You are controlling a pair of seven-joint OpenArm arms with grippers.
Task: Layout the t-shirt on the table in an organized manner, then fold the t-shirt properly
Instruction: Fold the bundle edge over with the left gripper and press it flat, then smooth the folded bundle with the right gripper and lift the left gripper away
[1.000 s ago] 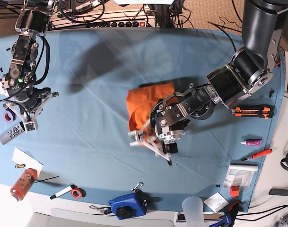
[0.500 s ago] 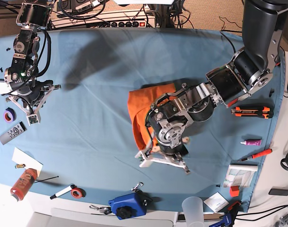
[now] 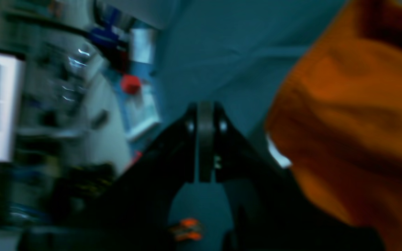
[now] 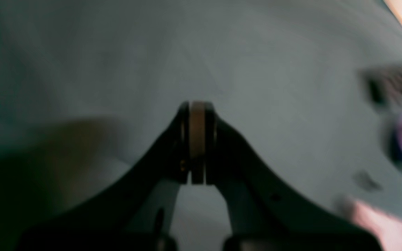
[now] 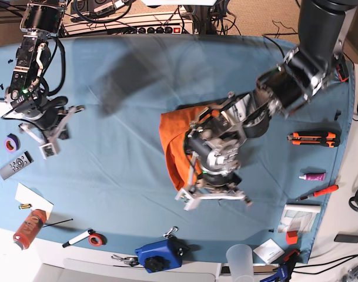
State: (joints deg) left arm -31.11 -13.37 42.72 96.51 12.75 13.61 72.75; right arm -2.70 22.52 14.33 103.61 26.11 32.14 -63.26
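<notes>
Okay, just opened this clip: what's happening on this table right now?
A two-arm robot is working on an orange t-shirt, which lies bunched in a heap near the middle of the table, not laid out or folded. The left gripper is beside the heap; its fingers look shut on nothing. The right gripper, also shut and empty, hangs over bare cloth at one side of the table.
</notes>
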